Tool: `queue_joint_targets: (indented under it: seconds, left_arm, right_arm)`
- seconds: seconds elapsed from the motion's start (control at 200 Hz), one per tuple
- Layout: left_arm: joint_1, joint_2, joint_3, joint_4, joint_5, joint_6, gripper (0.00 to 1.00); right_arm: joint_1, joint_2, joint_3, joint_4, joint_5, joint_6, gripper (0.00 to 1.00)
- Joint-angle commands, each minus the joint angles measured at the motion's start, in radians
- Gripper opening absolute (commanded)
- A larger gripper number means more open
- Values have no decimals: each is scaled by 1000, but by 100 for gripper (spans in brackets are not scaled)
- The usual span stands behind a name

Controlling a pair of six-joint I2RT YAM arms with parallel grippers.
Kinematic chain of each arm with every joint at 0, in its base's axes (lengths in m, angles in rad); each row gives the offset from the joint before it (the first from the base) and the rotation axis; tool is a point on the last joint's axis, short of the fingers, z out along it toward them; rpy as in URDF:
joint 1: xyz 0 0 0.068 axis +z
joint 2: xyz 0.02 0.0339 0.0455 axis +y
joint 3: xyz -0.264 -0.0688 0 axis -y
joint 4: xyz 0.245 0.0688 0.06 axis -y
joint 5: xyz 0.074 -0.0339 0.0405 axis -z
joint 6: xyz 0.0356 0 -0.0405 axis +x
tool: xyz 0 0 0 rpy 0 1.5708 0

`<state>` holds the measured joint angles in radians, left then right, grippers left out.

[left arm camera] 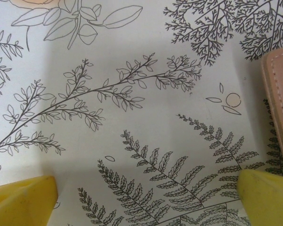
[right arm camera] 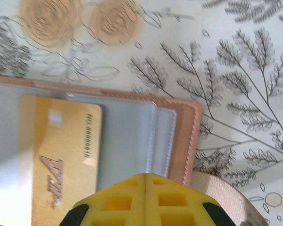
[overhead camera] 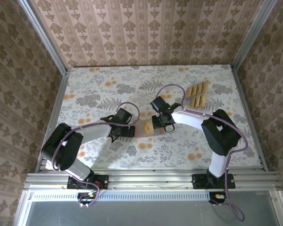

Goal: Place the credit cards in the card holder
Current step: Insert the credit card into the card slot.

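A: While the card holder [overhead camera: 147, 128] lies opened on the counter [overhead camera: 99, 89], which way does it run?

B: Right wrist view: long axis across the frame. One short end at the right, the other off the left edge, grey pocket panels up. Top view: partly hidden under the right arm [overhead camera: 193, 117], so axis unclear there.

A: Any card on it?

B: One gold card [right arm camera: 61, 150] on the grey panels, long axis crosswise to the holder's. Tucked in or just lying on top, can't tell.

A: Rest of the credit cards [overhead camera: 198, 93]?

B: Fanned group on the counter, well apart from the holder, beyond it on the right arm's side. Long axes tilted, roughly parallel, pointing diagonally away from the holder.

A: Right jaws?

B: Clenched. The right fingers [right arm camera: 122, 202] meet with no gap, nothing seen between them. They're over the holder near its right-hand short end, beside the gold card.

A: Left jaws?

B: Released, spread wide. The left fingers [left arm camera: 23, 200] sit far apart, bare counter between them. Holder's stitched edge is just beside one finger; touching or not, can't tell. Top view puts them just beside the holder, on the side of the left arm [overhead camera: 85, 134].
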<state>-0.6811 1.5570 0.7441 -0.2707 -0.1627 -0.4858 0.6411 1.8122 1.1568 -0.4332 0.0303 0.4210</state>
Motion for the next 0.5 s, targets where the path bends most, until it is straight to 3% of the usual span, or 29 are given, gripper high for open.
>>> queue_joint_targets:
  seconds: [0.0,0.495]
  left_arm:
    - [-2,60,14,80,52,3,100]
    - [3,87,39,82,57,13,100]
  right_arm:
    - [0,-1,42,-34,7,-18,3]
    - [2,72,49,2,-35,11,0]
